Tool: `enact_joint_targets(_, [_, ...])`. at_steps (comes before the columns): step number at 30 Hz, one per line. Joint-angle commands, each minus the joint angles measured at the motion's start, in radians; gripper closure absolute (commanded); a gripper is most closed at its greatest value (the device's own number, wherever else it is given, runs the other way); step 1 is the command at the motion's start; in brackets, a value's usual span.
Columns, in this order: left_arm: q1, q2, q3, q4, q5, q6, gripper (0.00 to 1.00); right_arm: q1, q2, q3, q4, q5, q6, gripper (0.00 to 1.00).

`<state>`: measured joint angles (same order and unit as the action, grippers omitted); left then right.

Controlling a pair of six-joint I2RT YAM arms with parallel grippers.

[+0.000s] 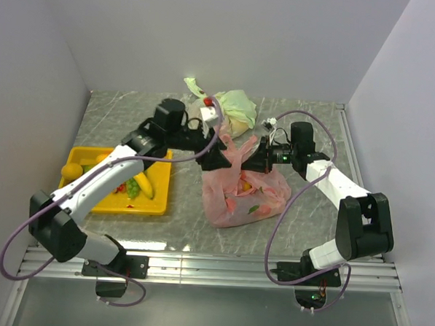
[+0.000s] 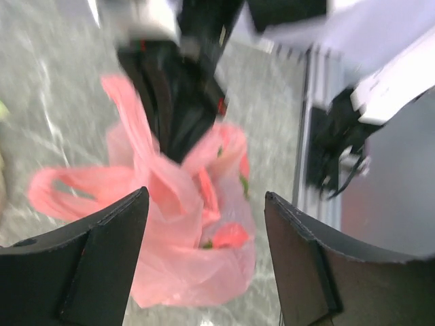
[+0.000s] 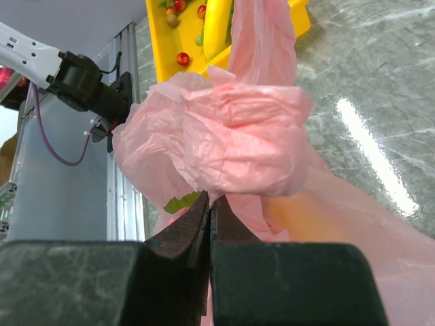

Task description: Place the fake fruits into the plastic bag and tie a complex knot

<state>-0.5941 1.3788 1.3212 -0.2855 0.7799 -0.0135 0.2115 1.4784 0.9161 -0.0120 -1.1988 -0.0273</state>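
Note:
The pink plastic bag (image 1: 239,197) stands mid-table with fake fruits (image 1: 246,202) showing through it. A red strawberry (image 2: 231,235) shows through the film in the left wrist view. My right gripper (image 1: 258,159) is shut on a bunched fold of the plastic bag (image 3: 238,132) at its top right, its tips (image 3: 212,201) pinching the film. My left gripper (image 1: 212,160) hangs open at the bag's top left. Its fingers (image 2: 109,244) stand apart with the bag (image 2: 183,224) below them and nothing held. More fake fruits, a banana (image 1: 145,185) and an orange one (image 1: 71,171), lie in the yellow tray.
The yellow tray (image 1: 157,207) sits at the left, also seen from the right wrist (image 3: 160,41). A pale green-and-white knotted bag (image 1: 235,105) lies at the back centre. White walls close in the table on three sides.

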Motion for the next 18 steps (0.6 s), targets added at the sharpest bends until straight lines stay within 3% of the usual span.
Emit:
enact_joint_targets(1, [-0.041,0.066,-0.048,-0.034,-0.122,0.087,0.26,0.009,-0.026,0.05,-0.065,-0.03,-0.063,1.0])
enact_joint_targets(6, [-0.061,0.16,-0.005,0.0,-0.192,0.118,0.32,0.014,-0.024,0.079,-0.176,-0.042,-0.175,1.0])
enact_joint_targets(9, [-0.072,0.229,0.033,0.008,-0.16,0.17,0.52,0.019,-0.02,0.101,-0.253,-0.05,-0.25,1.0])
enact_joint_targets(10, [-0.075,0.238,0.051,0.015,-0.147,0.173,0.6,0.022,-0.012,0.112,-0.284,-0.056,-0.311,0.96])
enact_joint_targets(11, [-0.073,0.247,0.061,0.023,-0.119,0.173,0.75,0.023,-0.007,0.121,-0.317,-0.07,-0.345,0.82])
enact_joint_targets(14, [-0.078,0.278,0.09,0.048,-0.076,0.17,0.94,0.026,0.022,0.167,-0.494,-0.088,-0.482,0.66])
enact_joint_targets(18, [-0.084,0.287,0.099,0.062,0.002,0.195,0.99,0.031,0.048,0.193,-0.496,-0.084,-0.491,0.55])
